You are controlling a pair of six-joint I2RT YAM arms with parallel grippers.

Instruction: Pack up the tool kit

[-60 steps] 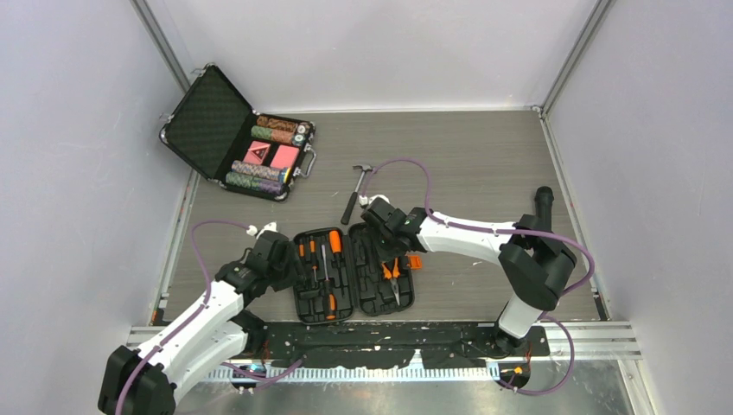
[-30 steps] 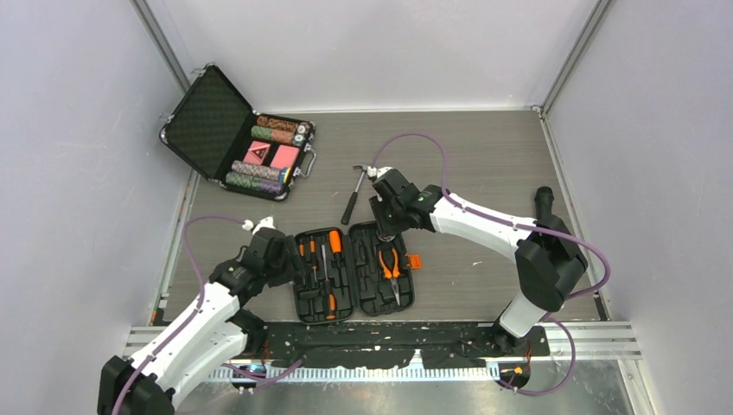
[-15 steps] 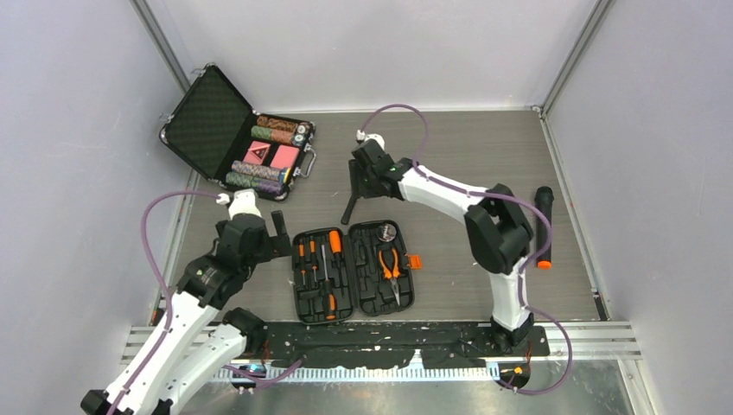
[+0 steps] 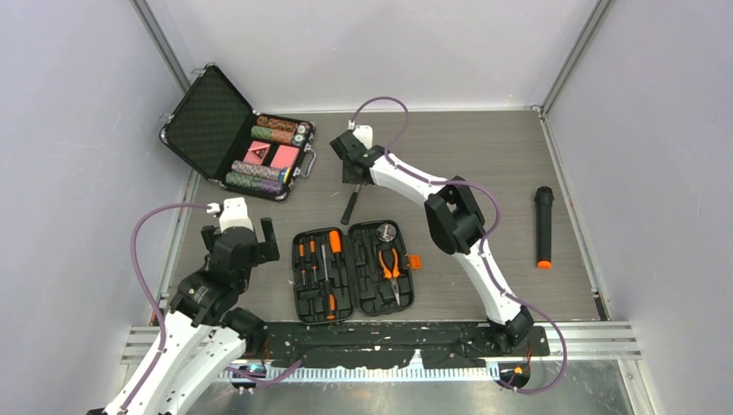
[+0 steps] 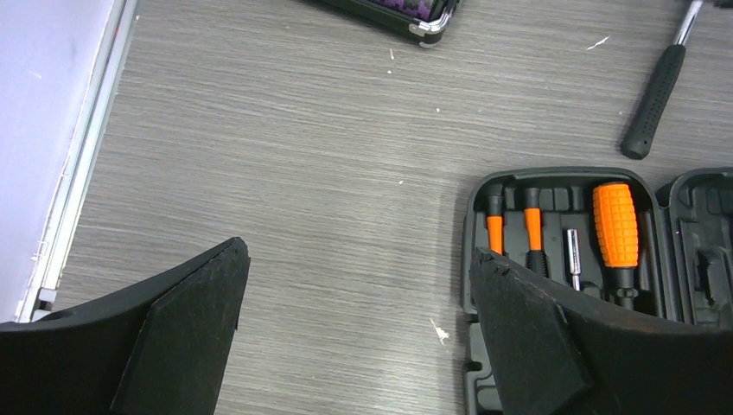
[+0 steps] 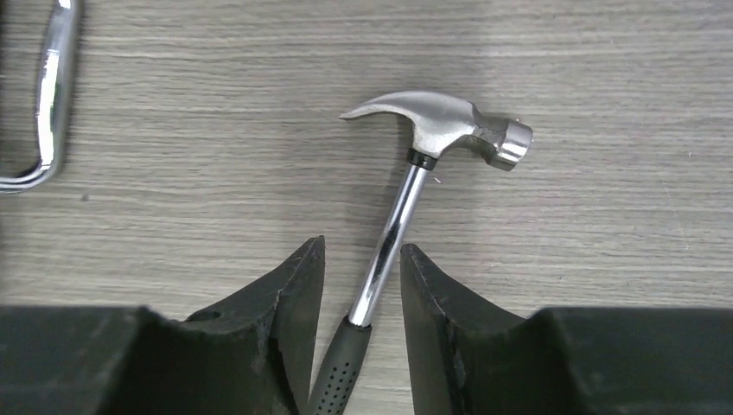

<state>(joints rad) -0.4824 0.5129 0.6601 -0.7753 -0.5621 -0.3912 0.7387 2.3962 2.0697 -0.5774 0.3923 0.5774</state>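
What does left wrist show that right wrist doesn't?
Left wrist only: the open tool kit with its screwdrivers, a briefcase corner, and the left hand wide open. Right wrist only: the hammer's steel head, a chrome carry handle, and the right hand open astride the shaft. Both: the hammer's black grip and the wood-grain table.

We find the tool kit (image 4: 353, 270) lying open at the near centre of the table (image 4: 484, 156). Behind it lies the hammer (image 4: 349, 207), its shaft between the fingers of the right gripper (image 6: 363, 245). The briefcase (image 4: 238, 138) sits at the far left. A cylindrical object (image 4: 543, 226) lies well apart to the right. The left gripper (image 5: 356, 255) hangs just left of the kit.
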